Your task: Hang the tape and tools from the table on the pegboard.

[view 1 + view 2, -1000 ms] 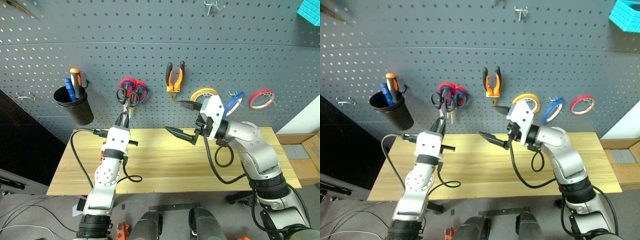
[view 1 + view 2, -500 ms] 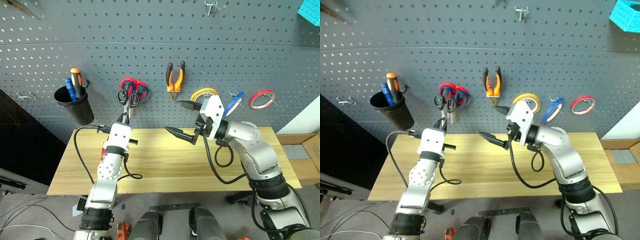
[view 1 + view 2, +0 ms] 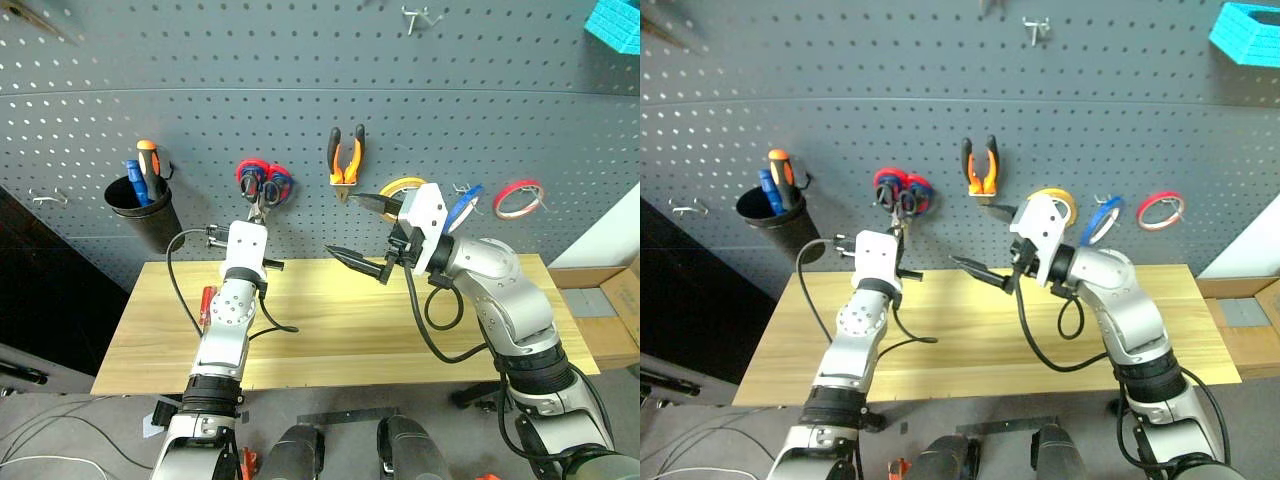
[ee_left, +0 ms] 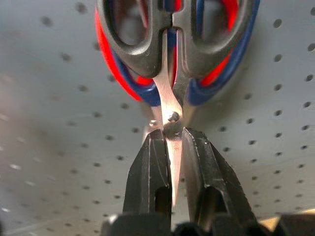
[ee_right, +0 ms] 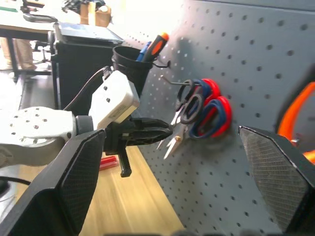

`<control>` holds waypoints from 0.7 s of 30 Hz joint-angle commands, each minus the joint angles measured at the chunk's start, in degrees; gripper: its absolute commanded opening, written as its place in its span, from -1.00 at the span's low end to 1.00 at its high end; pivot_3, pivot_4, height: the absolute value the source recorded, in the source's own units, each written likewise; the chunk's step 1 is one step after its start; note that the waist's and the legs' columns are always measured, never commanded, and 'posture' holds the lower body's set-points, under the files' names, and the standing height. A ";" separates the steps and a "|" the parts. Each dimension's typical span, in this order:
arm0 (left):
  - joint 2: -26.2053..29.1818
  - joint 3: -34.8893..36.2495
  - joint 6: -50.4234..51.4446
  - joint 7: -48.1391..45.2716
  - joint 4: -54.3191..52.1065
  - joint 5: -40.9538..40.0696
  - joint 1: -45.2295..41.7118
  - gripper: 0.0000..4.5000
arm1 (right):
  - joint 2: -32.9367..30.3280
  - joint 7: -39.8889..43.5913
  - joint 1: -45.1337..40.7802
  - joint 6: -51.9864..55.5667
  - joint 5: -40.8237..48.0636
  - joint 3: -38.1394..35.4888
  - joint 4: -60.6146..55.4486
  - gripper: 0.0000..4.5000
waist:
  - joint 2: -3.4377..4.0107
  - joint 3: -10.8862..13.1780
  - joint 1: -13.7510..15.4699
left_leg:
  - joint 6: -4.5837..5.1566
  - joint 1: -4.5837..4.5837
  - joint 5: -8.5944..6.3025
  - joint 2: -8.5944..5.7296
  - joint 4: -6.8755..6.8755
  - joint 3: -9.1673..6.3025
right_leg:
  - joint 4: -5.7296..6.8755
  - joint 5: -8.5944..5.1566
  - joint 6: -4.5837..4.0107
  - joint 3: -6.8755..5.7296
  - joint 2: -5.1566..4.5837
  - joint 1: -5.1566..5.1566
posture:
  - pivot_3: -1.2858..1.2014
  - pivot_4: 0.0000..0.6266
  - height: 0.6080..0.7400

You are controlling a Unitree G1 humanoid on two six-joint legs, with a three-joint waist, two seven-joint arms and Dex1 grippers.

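Left claw (image 4: 170,162) pinches the black-handled scissors' (image 4: 170,44) blades at the pegboard (image 3: 300,80); right claw (image 3: 362,232) gapes empty above the table (image 3: 330,330).

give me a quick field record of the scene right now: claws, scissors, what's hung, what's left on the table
left claw: shut on black scissors blades, handles at the pegboard hook
right claw: open, empty
hung: pliers, blue tape
on table: screwdriver
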 commanded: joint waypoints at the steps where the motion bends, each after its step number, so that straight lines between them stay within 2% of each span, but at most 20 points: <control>1: 0.87 1.15 3.66 -1.31 -0.32 -1.45 1.01 -0.41 | -0.16 -0.04 -1.08 -1.79 -0.28 -0.72 -0.77 1.00 | 0.02 -0.02 -0.46 | 0.00 0.06 0.00 0.00 -0.01 0.00 | 0.02 0.00 0.00 0.00 0.01 0.05 | 0.00 -0.56 1.00; 7: 3.18 2.83 3.34 -0.25 0.85 -1.09 2.50 0.49 | -0.34 0.33 -0.77 -1.99 -0.37 -0.40 -0.57 1.00 | 0.00 -0.02 -0.35 | 0.00 0.01 0.00 -0.03 0.02 -0.01 | 0.03 0.01 0.00 0.00 0.00 0.02 | 0.01 -0.56 1.00; 12: 8.72 7.57 5.42 -3.82 2.81 -4.75 4.83 0.49 | -0.66 0.86 -0.24 -1.79 -0.35 0.24 -0.70 1.00 | 0.00 -0.02 -0.60 | -0.01 0.00 0.00 0.01 -0.03 -0.01 | 0.04 0.00 0.00 0.03 0.01 -0.09 | 0.02 -0.53 1.00; 15: 10.90 10.78 12.33 -6.23 3.10 -8.43 5.35 0.49 | -0.86 1.36 -0.06 -1.37 -0.05 0.49 -0.93 1.00 | 0.00 -0.02 -0.35 | 0.00 -0.04 -0.01 0.00 -0.02 -0.02 | 0.02 0.00 0.00 0.01 0.01 -0.10 | 0.03 -0.51 1.00; 19: 15.41 10.08 20.20 -10.34 7.55 -8.49 6.53 0.49 | -0.58 2.08 0.03 -0.75 0.20 1.62 -1.04 1.00 | 0.00 -0.02 -0.27 | 0.02 -0.01 -0.02 -0.01 -0.02 -0.05 | 0.02 0.00 0.00 -0.02 0.01 -0.08 | 0.04 -0.47 1.00; 21: 16.54 9.16 20.44 -11.05 9.04 -7.99 5.86 0.49 | -0.41 2.29 -0.11 -0.18 0.56 1.98 -1.28 1.00 | -0.02 0.00 -0.14 | 0.04 -0.01 -0.03 -0.02 -0.02 -0.06 | 0.01 0.00 0.00 -0.02 0.01 -0.10 | 0.05 -0.43 1.00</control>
